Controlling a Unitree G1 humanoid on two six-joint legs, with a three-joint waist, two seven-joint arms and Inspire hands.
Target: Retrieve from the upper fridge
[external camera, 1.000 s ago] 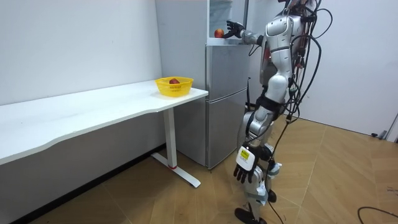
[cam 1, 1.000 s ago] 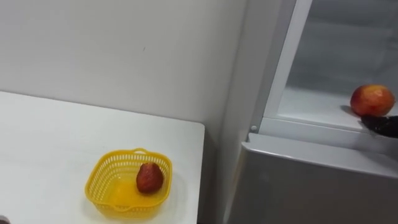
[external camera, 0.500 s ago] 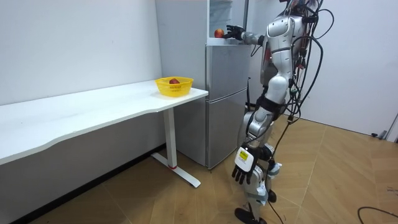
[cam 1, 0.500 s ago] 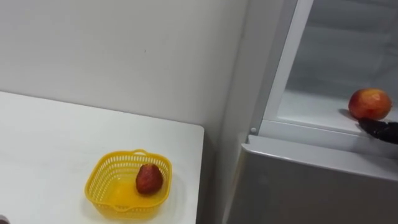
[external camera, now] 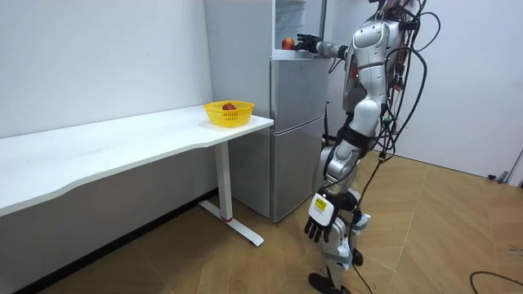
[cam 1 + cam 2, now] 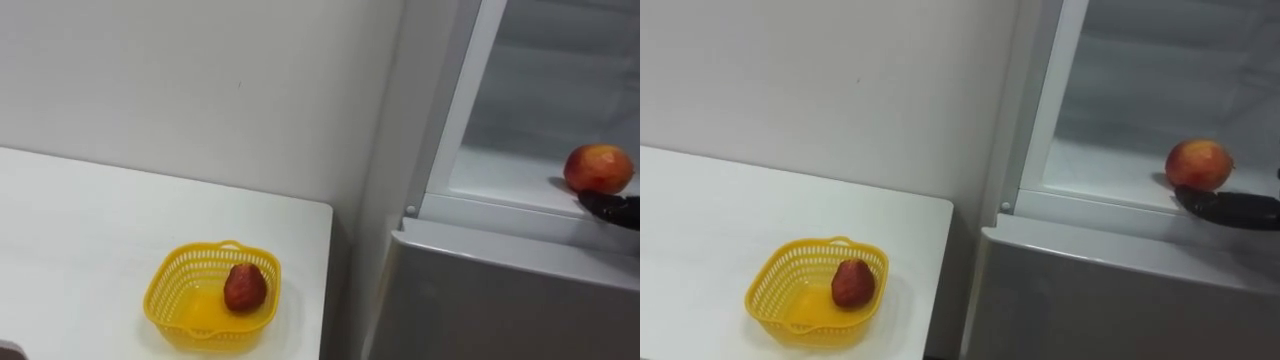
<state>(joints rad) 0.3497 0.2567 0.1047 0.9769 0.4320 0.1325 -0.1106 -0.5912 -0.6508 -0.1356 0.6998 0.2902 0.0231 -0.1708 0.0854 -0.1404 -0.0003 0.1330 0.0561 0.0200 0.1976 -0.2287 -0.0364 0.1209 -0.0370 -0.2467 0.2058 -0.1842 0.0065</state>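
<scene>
The round red-and-yellow apple (image 6: 1199, 164) sits on the white upper fridge shelf (image 6: 1102, 166), and the right hand (image 6: 1230, 208) lies just beside it, fingers straight, not holding it yet.

Silver-grey shell, black joints, black cables off back; left robot hand (image 5: 319, 220) black, yellow-white tag.

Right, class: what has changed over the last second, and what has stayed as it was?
The right hand has eased slightly nearer the red-yellow apple on the upper fridge shelf, fingers straight, not gripping it. The apple, the yellow plastic basket holding a red fruit, and the hanging left hand stayed put.
</scene>
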